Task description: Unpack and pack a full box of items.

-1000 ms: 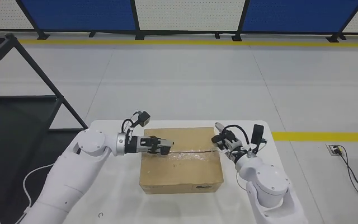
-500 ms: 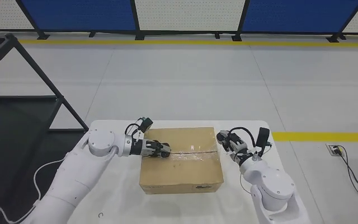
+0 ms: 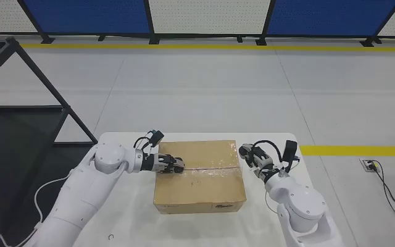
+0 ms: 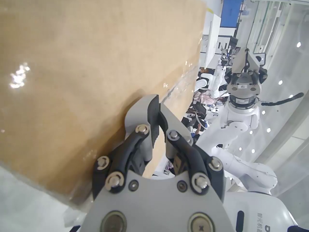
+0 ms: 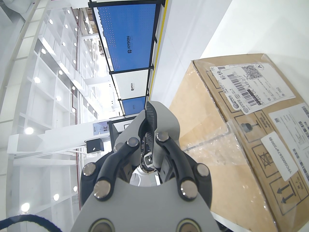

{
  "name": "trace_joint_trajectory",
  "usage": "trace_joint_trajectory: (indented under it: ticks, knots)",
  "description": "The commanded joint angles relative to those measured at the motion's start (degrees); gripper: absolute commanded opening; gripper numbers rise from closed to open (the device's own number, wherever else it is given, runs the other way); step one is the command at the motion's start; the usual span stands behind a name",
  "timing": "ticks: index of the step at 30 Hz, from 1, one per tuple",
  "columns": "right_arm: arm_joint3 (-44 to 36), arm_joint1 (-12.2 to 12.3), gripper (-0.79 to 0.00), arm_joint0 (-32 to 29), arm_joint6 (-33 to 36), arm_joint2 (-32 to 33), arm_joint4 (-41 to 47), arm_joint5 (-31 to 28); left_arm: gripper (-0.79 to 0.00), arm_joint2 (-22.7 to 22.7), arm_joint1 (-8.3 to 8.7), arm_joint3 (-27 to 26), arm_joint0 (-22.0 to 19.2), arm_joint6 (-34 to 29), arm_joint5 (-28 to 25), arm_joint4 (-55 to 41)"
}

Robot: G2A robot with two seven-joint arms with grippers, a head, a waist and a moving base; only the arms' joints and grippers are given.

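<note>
A taped cardboard box (image 3: pixel 197 185) sits in the middle of the white table (image 3: pixel 137 217). Clear tape (image 3: pixel 210 167) runs along its top seam. My left gripper (image 3: pixel 177 165) lies on the box top near its left end, on the seam, fingers shut. In the left wrist view the left gripper (image 4: pixel 158 115) presses against the box (image 4: pixel 72 61). My right gripper (image 3: pixel 244 150) hovers shut just off the box's right edge, near the far corner. The right wrist view has the right gripper (image 5: pixel 150 109) beside the box (image 5: pixel 205 126), whose side carries shipping labels (image 5: pixel 251 88).
A black metal frame (image 3: pixel 43 80) stands off the table's left side. Blue and white partition panels (image 3: pixel 203 15) line the far floor. A small dark ring (image 3: pixel 111 236) lies near the table's front left.
My left gripper slid back leftward along the seam toward the box's left edge. My right gripper drew slightly away from the box's right edge.
</note>
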Motion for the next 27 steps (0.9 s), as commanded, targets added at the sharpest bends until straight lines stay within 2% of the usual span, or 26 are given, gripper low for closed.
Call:
trace_joint_trajectory:
  ticks: [1, 18, 27]
  knots:
    - [0.03, 0.04, -0.785, -0.03, -0.05, 0.07, 0.14, -0.04, -0.785, -0.68, 0.31, -0.53, 0.58, 0.23, 0.14, 0.22]
    - [0.53, 0.42, -0.773, 0.79, 0.15, -0.68, 0.34, -0.15, -0.785, -9.94, 4.14, -9.66, 7.41, 0.55, 3.61, 0.56]
    - [0.31, 0.58, -0.757, 0.99, 0.11, -1.37, 0.24, 0.13, -0.785, -12.13, 5.16, -10.98, 9.85, 0.32, 5.62, 1.45]
